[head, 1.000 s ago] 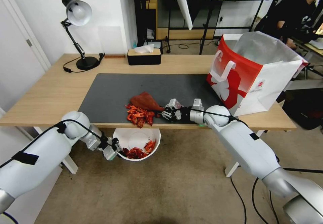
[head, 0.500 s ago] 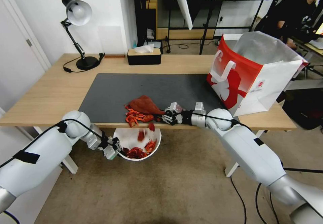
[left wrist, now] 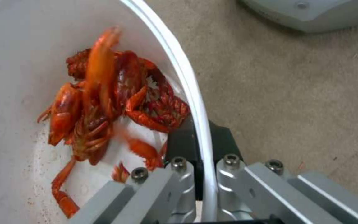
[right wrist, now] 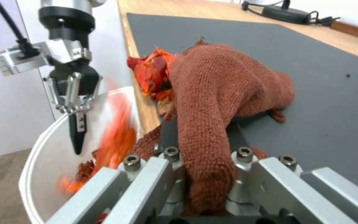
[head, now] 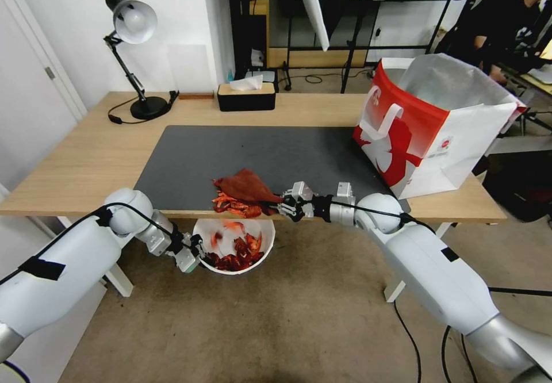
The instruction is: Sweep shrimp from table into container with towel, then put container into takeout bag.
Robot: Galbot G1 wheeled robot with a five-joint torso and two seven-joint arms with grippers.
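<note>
Head view, right arm: I see my right gripper point(head: 286, 203) at the near edge of the table point(head: 86, 159), pinching the towel point(head: 246, 186), which lies over the last shrimp point(head: 236, 207) at the edge of the dark mat point(head: 276, 153).
Head view, left arm: my left gripper point(head: 198, 255) holds the container point(head: 261, 232) below the table edge, right under the towel; a few shrimp blur in mid-air above the red heap inside.
Head view, bag: the takeout bag point(head: 428, 127) stands open on the table's right end, well apart from the towel.
Left wrist view: my fingers point(left wrist: 183, 141) are clamped on the container's rim point(left wrist: 187, 77), one inside, one outside; shrimp point(left wrist: 104, 96) are piled against the wall beside them.
Right wrist view: the towel point(right wrist: 216, 102) is squeezed between my jaws; shrimp point(right wrist: 152, 70) sit at the mat's edge, the container point(right wrist: 50, 155) below.
</note>
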